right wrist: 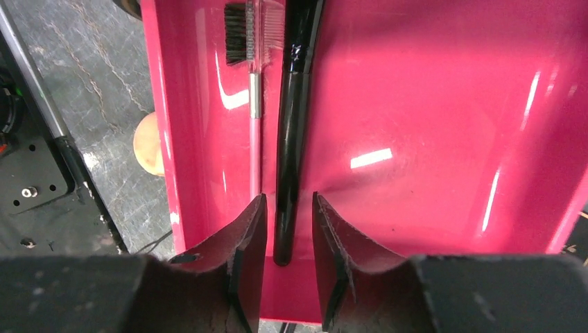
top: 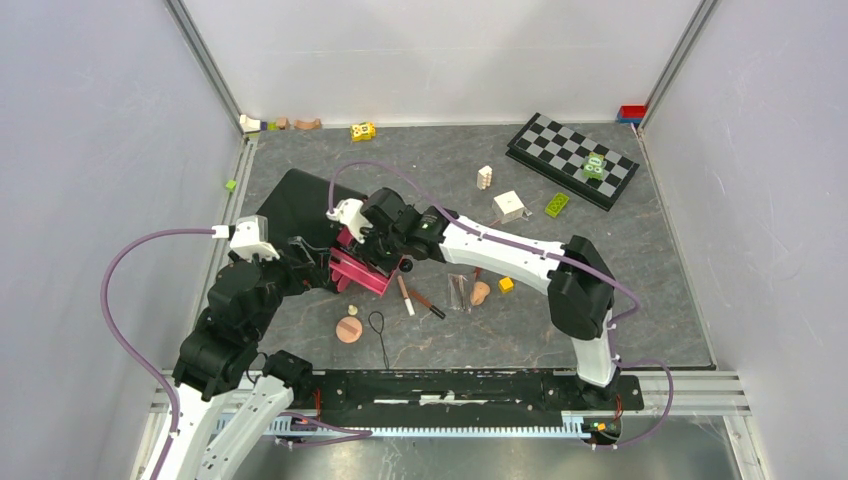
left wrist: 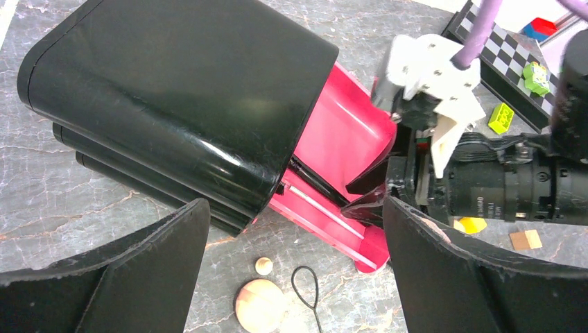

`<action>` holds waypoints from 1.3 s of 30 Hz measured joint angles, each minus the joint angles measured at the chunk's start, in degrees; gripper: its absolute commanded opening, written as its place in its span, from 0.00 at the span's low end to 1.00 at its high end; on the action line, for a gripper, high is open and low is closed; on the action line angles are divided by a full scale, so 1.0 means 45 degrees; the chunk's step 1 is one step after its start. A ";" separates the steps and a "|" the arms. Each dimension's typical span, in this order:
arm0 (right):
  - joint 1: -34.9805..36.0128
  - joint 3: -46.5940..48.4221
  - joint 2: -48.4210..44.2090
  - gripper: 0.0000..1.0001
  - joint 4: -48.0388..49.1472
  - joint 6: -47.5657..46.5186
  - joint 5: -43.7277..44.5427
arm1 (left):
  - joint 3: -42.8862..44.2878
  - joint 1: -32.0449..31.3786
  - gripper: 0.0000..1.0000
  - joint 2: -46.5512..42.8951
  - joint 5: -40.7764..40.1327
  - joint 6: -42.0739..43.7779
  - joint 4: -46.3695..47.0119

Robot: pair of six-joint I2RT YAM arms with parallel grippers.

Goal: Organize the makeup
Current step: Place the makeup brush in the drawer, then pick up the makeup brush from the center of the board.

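left gripper [left wrist: 295, 208]: spread wide and holding nothing, at the near-left end of the case, above the table by the puff.
black case [left wrist: 173, 90]: lies on the left part of the table, with its pink tray [right wrist: 430, 139] sticking out toward the right.
done: two pieces are in the tray. A black brush [right wrist: 291, 139] and a pink-handled comb brush [right wrist: 254, 118] lie side by side along one wall.
right gripper [right wrist: 288, 201]: low over the tray, jaws a little apart on either side of the black brush's handle end. There is a gap on each side and they are not pressing, so the brush lies free on the tray floor.
left to do: the round puff [top: 349, 329], a black loop [top: 378, 325], two pencils [top: 405, 293] and a peach sponge [top: 480, 292] lie on the table near and right of the tray. Some clear pieces sit between the pencils and the sponge, too small to name.
not makeup: a yellow block [top: 506, 284], white cube [top: 509, 206] and chessboard [top: 572, 158] stand further right and far.
progress: early, I judge, with more pieces out than in.
edges: the tray's raised walls hem the brushes in, and the case body overhangs the tray's inner end.
room: the right half of the tray floor is bare. The loose pieces have open table around them, but both wrists crowd the tray.
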 measured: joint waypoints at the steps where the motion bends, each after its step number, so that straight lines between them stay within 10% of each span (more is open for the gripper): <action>1: 0.0000 0.0000 -0.0068 0.36 0.0000 0.0029 0.0078 | 0.0000 0.0000 1.00 0.0000 0.0000 0.0000 0.0000; 11: 0.0010 -0.0675 -0.2414 0.36 0.0811 0.0597 0.1540 | 0.0000 0.0000 1.00 0.0000 0.0000 0.0000 0.0000; 23: 0.0019 -0.8490 -0.9462 0.46 0.3249 0.2681 0.5406 | 0.0000 0.0000 1.00 0.0185 0.0005 0.0000 0.0000; 39: -0.2453 -1.1477 -1.1021 0.49 0.1506 0.4969 0.7257 | 0.0000 0.0000 1.00 0.0748 0.0117 0.0000 0.0005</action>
